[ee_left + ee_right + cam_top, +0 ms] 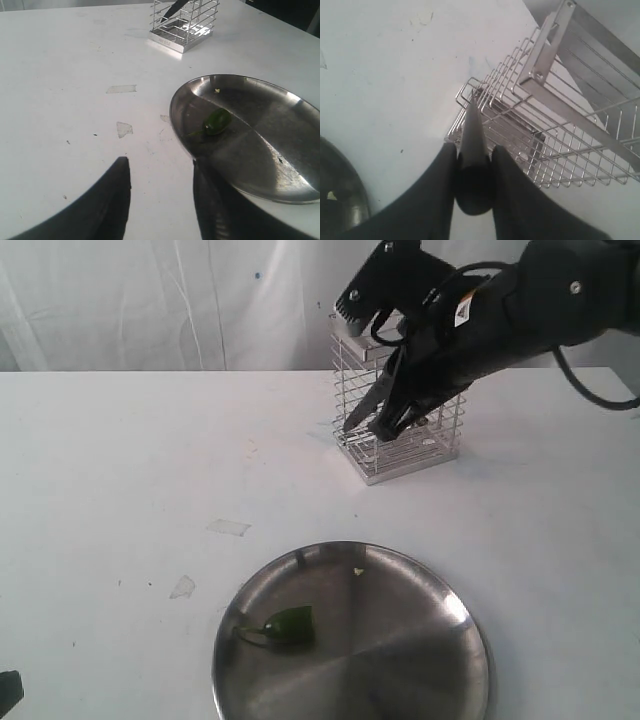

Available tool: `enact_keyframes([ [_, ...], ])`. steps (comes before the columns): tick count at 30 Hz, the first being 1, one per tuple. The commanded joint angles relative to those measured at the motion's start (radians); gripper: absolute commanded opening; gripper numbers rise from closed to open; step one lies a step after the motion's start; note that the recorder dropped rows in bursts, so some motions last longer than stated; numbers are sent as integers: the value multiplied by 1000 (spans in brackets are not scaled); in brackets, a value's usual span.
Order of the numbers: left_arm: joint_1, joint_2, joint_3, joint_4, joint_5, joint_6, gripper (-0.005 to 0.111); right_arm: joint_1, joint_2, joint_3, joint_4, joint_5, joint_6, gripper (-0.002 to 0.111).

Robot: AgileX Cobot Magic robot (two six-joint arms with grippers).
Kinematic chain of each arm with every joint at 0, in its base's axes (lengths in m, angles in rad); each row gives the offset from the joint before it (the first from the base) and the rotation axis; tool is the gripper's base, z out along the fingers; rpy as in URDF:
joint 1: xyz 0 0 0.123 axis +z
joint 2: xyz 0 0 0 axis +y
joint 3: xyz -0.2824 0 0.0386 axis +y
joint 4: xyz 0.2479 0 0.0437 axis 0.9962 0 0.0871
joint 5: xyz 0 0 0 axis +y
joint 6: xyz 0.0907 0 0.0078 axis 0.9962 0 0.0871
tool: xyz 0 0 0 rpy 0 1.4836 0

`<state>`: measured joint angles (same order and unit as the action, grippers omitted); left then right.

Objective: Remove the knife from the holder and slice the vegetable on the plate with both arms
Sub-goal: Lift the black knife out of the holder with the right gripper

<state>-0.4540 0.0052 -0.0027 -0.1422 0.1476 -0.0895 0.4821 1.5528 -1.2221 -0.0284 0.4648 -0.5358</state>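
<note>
- While the right gripper has its two black fingers pressed against the black handle of the long slim knife, the dark blade points down and left in front of the tall silver wire holder at the upper middle of the exterior view; whether the tip is fully clear of the wires I cannot tell.
- To do this step well, I judge the knife should be drawn out along its own length, so the blade does not snag a horizontal bar and tip the basket.
- A firm hold on the handle matters next, since the blade must swing down toward the large round stainless-steel plate at the lower middle of the exterior view.
- On that plate's left part lies the small dark green vegetable, whole, with its thin stem pointing left.
- The right arm reaches in from the upper right, its wrist angled downward over the holder.
- The left gripper hovers well above the white table, away to the left of the plate, fingers spread and empty, free to steady the vegetable.
</note>
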Motion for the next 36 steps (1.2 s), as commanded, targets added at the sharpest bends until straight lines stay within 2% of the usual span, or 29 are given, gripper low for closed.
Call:
enact_keyframes([
  [1, 4, -5, 3, -6, 2, -1, 46, -5, -104, 28, 34, 38, 50, 0],
  [11, 4, -5, 3, -6, 2, -1, 46, -5, -423, 240, 81, 85, 153, 0],
  [18, 4, -5, 3, -6, 2, -1, 46, -5, -734, 453, 366, 73, 112, 0],
  [27, 4, -5, 3, -6, 2, -1, 46, -5, -1118, 639, 618, 80, 85, 0],
  [36, 4, -5, 3, -6, 2, -1, 46, -5, -1408, 790, 712, 82, 87, 0],
])
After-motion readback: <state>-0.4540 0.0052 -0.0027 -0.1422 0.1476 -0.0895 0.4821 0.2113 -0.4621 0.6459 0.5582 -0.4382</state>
